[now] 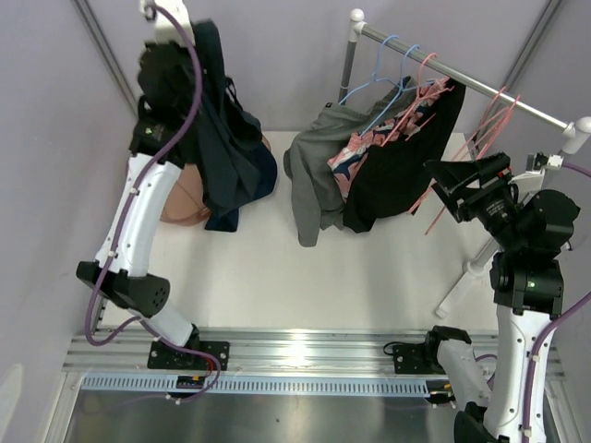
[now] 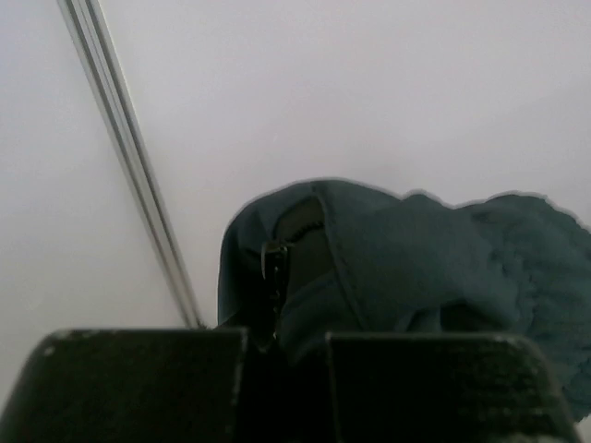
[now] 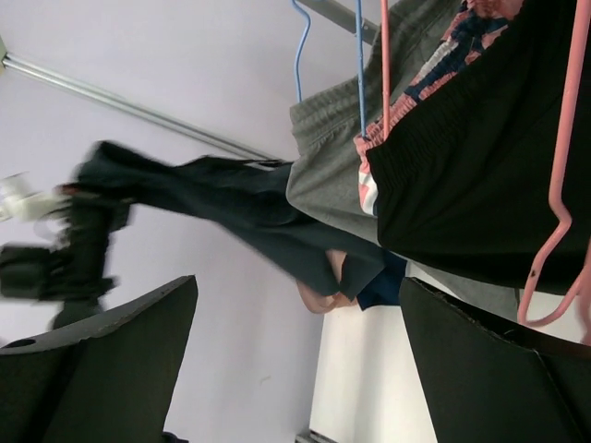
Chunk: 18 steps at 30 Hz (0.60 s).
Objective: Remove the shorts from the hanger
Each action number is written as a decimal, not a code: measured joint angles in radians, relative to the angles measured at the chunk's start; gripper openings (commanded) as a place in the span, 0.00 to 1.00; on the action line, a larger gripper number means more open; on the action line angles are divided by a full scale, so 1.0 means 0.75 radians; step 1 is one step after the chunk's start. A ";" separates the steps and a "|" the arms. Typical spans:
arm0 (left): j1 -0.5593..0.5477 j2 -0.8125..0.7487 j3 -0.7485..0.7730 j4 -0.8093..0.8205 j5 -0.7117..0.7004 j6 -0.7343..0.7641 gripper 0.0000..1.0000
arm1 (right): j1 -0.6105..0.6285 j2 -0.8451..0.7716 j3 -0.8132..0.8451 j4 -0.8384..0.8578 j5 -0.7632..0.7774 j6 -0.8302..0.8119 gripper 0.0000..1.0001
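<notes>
My left gripper (image 1: 180, 51) is raised high at the back left and is shut on dark navy shorts (image 1: 222, 138) that hang down from it. In the left wrist view the gripper (image 2: 286, 369) pinches this cloth (image 2: 406, 268) beside a zipper (image 2: 274, 268). Grey shorts (image 1: 309, 175), pink printed shorts (image 1: 355, 152) and black shorts (image 1: 397, 171) hang on hangers from the rail (image 1: 462, 69). My right gripper (image 1: 452, 185) is open and empty just right of the black shorts. It also shows in the right wrist view (image 3: 300, 369), facing the black shorts (image 3: 480, 157) and grey shorts (image 3: 332, 175).
A peach-brown basin with blue cloth in it stands on the table under the held shorts. Blue hangers (image 1: 383, 78) and pink hangers (image 1: 489, 120) hang on the rail. The rack's white leg (image 1: 466, 272) stands by my right arm.
</notes>
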 measured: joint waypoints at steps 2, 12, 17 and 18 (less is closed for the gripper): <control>0.056 -0.043 -0.275 0.074 -0.003 -0.036 0.03 | 0.011 0.005 0.029 -0.027 0.004 -0.026 0.99; 0.287 0.015 -0.516 -0.219 0.013 -0.372 0.99 | 0.017 0.060 0.282 -0.018 0.061 -0.076 0.99; 0.299 -0.072 -0.562 -0.320 0.102 -0.509 0.99 | 0.044 0.178 0.356 0.072 0.088 -0.074 0.99; 0.296 -0.122 -0.618 -0.319 0.138 -0.529 0.99 | 0.065 0.226 0.384 0.079 0.102 -0.078 0.99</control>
